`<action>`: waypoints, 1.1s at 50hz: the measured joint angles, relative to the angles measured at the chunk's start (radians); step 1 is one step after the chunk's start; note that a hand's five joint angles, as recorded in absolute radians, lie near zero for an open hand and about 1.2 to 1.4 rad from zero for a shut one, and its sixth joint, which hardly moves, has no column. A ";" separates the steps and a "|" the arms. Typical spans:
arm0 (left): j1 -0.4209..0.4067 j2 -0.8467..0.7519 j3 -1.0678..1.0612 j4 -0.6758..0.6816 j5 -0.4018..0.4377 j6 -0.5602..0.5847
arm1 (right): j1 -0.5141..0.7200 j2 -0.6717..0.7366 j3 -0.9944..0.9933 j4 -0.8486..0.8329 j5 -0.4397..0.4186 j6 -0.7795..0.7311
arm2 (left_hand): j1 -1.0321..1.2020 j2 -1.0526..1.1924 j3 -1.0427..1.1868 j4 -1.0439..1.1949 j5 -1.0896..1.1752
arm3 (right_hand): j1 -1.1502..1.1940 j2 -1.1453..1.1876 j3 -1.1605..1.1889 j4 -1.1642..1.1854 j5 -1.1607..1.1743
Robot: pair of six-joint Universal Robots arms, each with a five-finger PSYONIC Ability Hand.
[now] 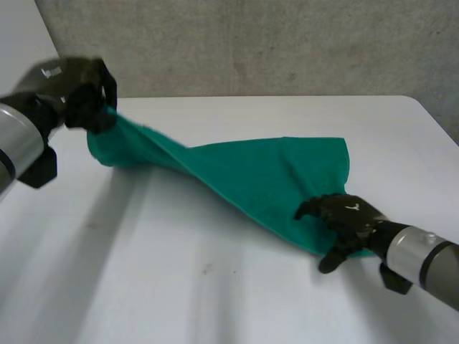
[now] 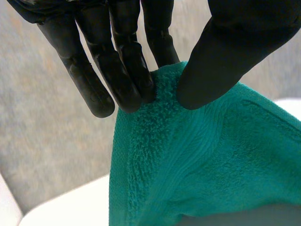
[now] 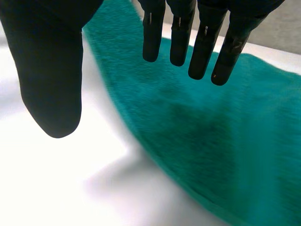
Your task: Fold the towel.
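1. towel [image 1: 251, 175]: green terry cloth with a stitched hem. it is stretched in a long twisted band from the far left of the table to the near right. its left end is raised off the surface and its right part lies flat and wider on the tabletop.
2. left hand [image 1: 86, 97]: black, held above the far left part of the table. in the left wrist view its fingers [image 2: 122, 70] and thumb [image 2: 225, 56] are closed on the hemmed end of the towel, pinching the cloth between them. the cloth hangs down from that grip.
3. right hand [image 1: 348, 215]: black, at the near right end of the towel, over its near edge. in the right wrist view the fingers [image 3: 204, 42] are straight and slightly apart above the green cloth. the thumb [image 3: 51, 84] stands well off to the side over the bare tabletop, so the hand is spread and grips nothing. whether the fingertips touch the cloth cannot be told.
4. left arm [image 1: 18, 143]: grey, entering from the left edge of the head view.
5. right arm [image 1: 423, 261]: grey, entering from the near right corner of the head view.
6. table [image 1: 179, 287]: white, plain top.
7. wall [image 1: 287, 43]: grey, rough, behind the table's far edge.
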 measured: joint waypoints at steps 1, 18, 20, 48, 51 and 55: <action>-0.007 0.017 0.027 -0.002 -0.001 -0.032 | 0.037 0.005 -0.004 -0.022 0.003 0.084 | 0.000 0.000 0.000 0.000 0.000 | 0.000 0.000 0.000 0.000 0.000; -0.040 0.042 0.144 -0.027 -0.007 -0.223 | 0.240 0.220 -0.137 -0.254 0.388 0.299 | 0.000 0.000 0.000 0.000 0.000 | 0.000 0.000 0.000 0.000 0.000; -0.040 0.042 0.144 -0.027 -0.007 -0.223 | 0.240 0.220 -0.137 -0.254 0.388 0.299 | 0.000 0.000 0.000 0.000 0.000 | 0.000 0.000 0.000 0.000 0.000; 0.104 0.023 0.076 -0.022 -0.028 -0.221 | 0.095 0.004 -0.165 -0.250 0.451 0.055 | 0.000 0.000 0.000 0.001 0.000 | 0.620 0.749 0.773 0.793 0.759; 0.117 -0.020 -0.002 -0.024 -0.025 -0.173 | 0.037 -0.136 -0.189 -0.130 0.404 -0.175 | 0.000 0.000 0.000 0.001 0.000 | 0.620 0.749 0.773 0.793 0.759; 0.114 -0.048 -0.084 -0.023 -0.022 -0.093 | 0.026 -0.205 -0.219 0.015 0.386 -0.349 | 0.000 0.000 0.000 0.001 0.000 | 0.620 0.749 0.773 0.793 0.759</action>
